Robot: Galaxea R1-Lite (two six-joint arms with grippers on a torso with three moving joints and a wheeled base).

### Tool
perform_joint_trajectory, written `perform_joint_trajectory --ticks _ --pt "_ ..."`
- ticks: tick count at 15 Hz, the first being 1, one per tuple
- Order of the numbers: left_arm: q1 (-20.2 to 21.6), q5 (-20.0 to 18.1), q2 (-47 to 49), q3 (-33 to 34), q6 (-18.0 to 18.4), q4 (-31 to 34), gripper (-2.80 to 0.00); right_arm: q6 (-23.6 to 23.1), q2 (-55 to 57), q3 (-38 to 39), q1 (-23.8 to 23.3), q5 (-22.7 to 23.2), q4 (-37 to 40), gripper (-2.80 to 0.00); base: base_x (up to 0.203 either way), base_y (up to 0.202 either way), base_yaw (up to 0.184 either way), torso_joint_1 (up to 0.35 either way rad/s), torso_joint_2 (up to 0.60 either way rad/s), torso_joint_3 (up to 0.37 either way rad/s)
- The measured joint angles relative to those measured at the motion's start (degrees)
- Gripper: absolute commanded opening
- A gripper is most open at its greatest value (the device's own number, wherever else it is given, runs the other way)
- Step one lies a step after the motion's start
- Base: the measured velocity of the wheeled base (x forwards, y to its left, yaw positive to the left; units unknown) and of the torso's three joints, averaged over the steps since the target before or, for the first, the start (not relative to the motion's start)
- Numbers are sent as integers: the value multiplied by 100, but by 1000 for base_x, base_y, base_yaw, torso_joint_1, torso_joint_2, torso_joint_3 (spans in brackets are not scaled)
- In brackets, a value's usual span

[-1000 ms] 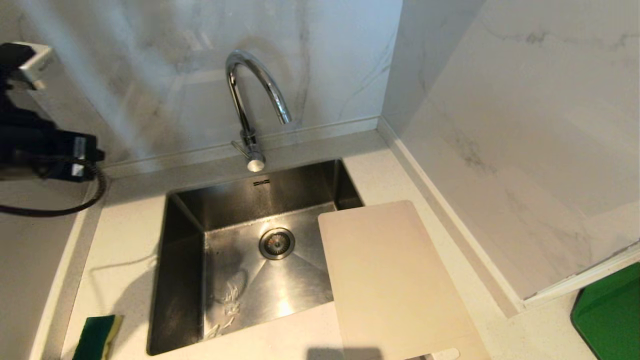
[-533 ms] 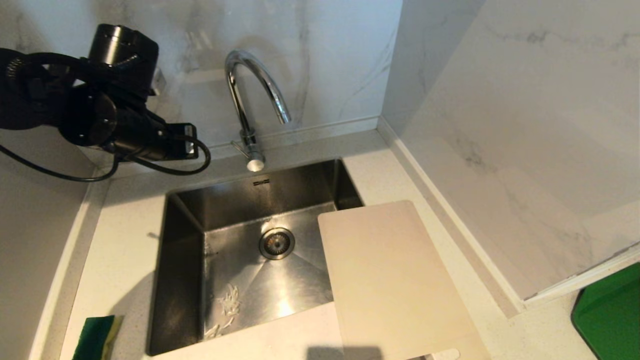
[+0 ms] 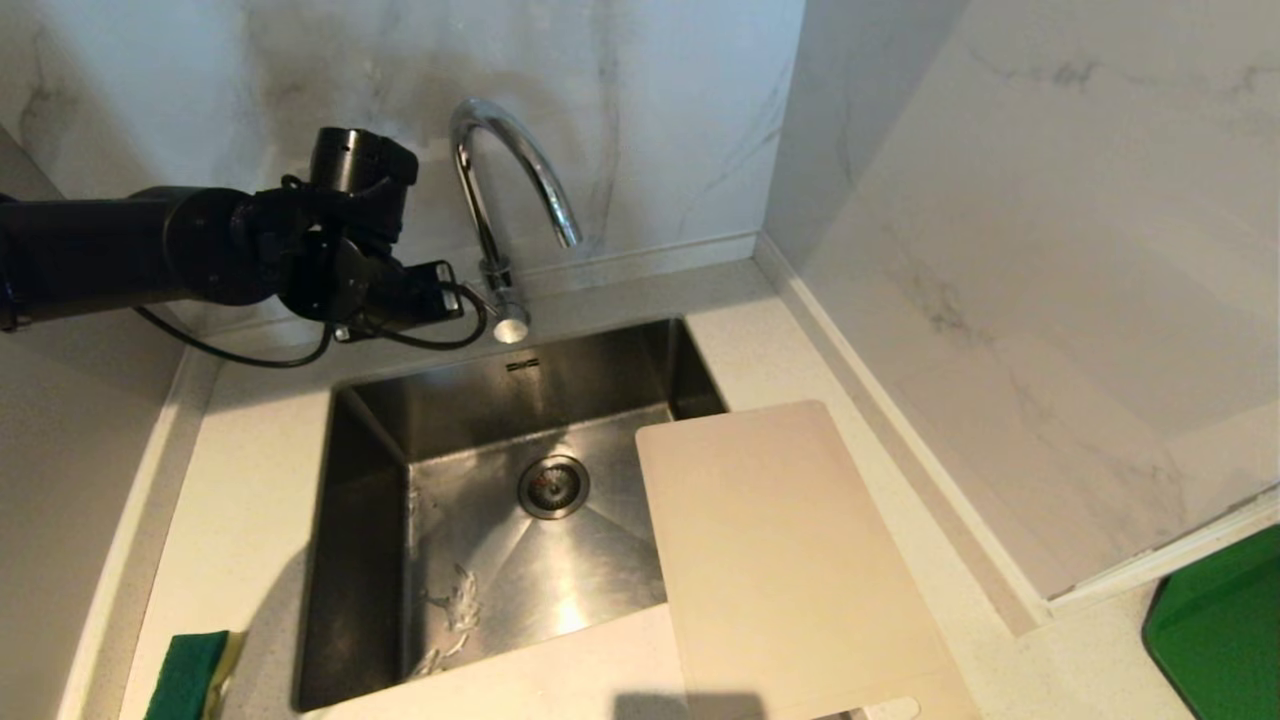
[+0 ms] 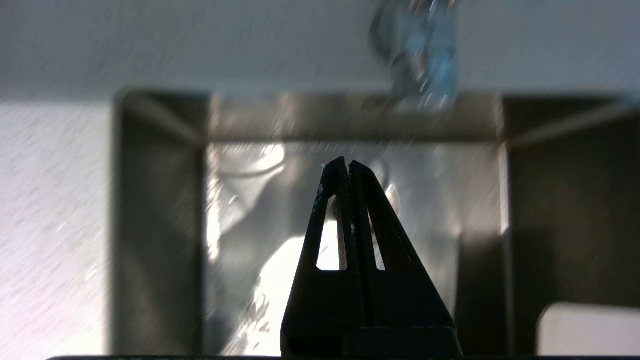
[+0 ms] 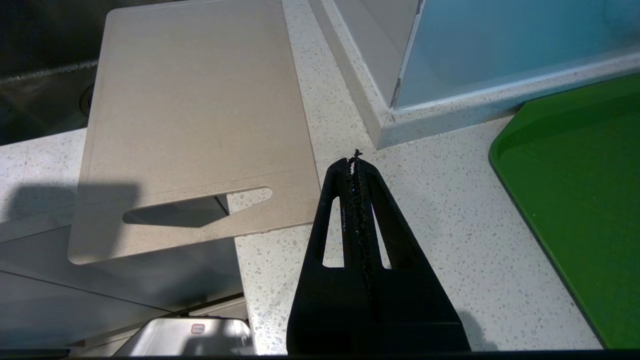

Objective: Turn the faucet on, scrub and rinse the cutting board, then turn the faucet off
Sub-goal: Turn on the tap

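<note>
Faucet [image 3: 505, 190] isn't on yet – the first step's in hand. Left gripper [image 4: 347, 162], fingers pressed together, sits just beside its lever knob [image 3: 511, 327] – next it should nudge that knob.

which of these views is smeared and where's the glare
Left wrist view: streaky motion blur across the sink, with a blown-out bright patch behind the shut left gripper. Head view: sharp, a bright reflection on the sink floor by the cutting board. Right wrist view: crisp, with soft shadows on the counter.

The faucet [image 4: 420, 50] is a cropped blur in the left wrist view; the cutting board [image 3: 790, 570] runs off the head view's bottom edge.
</note>
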Motion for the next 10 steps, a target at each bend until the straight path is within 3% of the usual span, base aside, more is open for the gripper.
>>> perform_joint_trajectory --ticks 6,10 --pt "-10 194 434 -6 66 -1776 -280 0 0 0 2 4 2 -280 0 0 0 0 0 0" --pt "-51 214 768 -23 411 -2754 -280 -2 0 0 0 6 2 -280 0 0 0 0 0 0"
